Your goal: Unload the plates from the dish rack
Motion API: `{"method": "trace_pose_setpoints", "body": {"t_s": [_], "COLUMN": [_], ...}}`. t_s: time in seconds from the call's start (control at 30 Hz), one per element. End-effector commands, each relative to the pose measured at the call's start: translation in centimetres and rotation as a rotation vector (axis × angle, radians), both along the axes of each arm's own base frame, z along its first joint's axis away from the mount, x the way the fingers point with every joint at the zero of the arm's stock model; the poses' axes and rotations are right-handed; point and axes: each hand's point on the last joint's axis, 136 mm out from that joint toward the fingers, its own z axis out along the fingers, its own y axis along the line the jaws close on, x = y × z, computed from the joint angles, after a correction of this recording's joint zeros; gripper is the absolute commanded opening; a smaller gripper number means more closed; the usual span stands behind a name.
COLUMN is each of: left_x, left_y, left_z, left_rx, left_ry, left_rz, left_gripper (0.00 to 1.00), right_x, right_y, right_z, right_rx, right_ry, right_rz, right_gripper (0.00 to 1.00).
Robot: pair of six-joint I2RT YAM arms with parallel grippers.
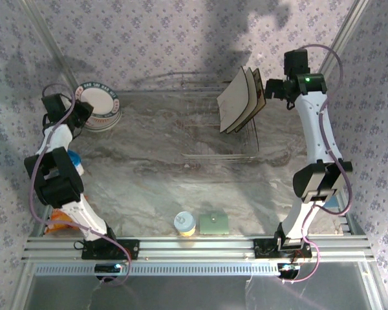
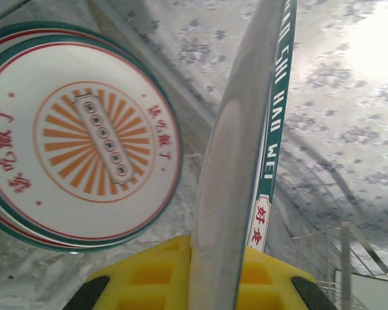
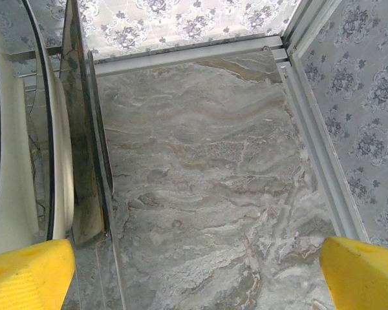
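The square plates (image 1: 236,102) stand on edge in the dish rack (image 1: 207,139), at its 3 o'clock end. They lean toward 3 o'clock. They look smooth and cream, with soft rounded corners. The rack is thin shiny wire, like a see-through basket. It sits a bit toward 1 o'clock on the table (image 1: 149,174), which is flat with a grey, swirly stone look.

The right gripper (image 3: 194,278) is just beside these plates, on their 3 o'clock side. Its yellow fingers are spread wide and hold nothing. The plates are not between them yet.

At 10 o'clock on the table, the left gripper (image 2: 213,274) pinches a round plate (image 2: 246,161) tight by its edge. This plate is hard and glossy, with a teal rim. It is tipped up on its side, near the stack of round plates (image 2: 84,142). The top plate of the stack has an orange sun pattern.

I think the round plate is being added to the stack. Next, it should be laid flat and let go gently. The right gripper would need to slide toward 9 o'clock, catch just the nearest square plate, and close. The plates are packed close, so it has to be careful.
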Motion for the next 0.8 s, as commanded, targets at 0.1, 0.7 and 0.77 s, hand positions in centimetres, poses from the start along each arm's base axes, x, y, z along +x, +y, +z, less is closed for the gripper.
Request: {"method": "trace_pose_setpoints", "body": {"t_s": [0.1, 0.7, 0.77], "left_x": [1.7, 3.9, 4.1], "left_y": [1.6, 3.4, 3.5], "left_z": [0.7, -2.9, -3.2], "left_rx": [0.056, 0.022, 0.017], "left_ry": [-0.025, 0.029, 0.033], "left_rz": [0.017, 0.029, 0.03], "left_gripper": [0.0, 0.0, 0.0], "right_x": [-0.6, -0.7, -0.7], "right_y": [-0.2, 0.1, 0.2], "right_z": [1.6, 1.8, 1.8], "right_rx": [0.001, 0.009, 0.008], "right_ry": [-0.043, -0.05, -0.052], "right_rz": [0.015, 0.024, 0.027], "right_gripper": [1.0, 0.99, 0.99]}}
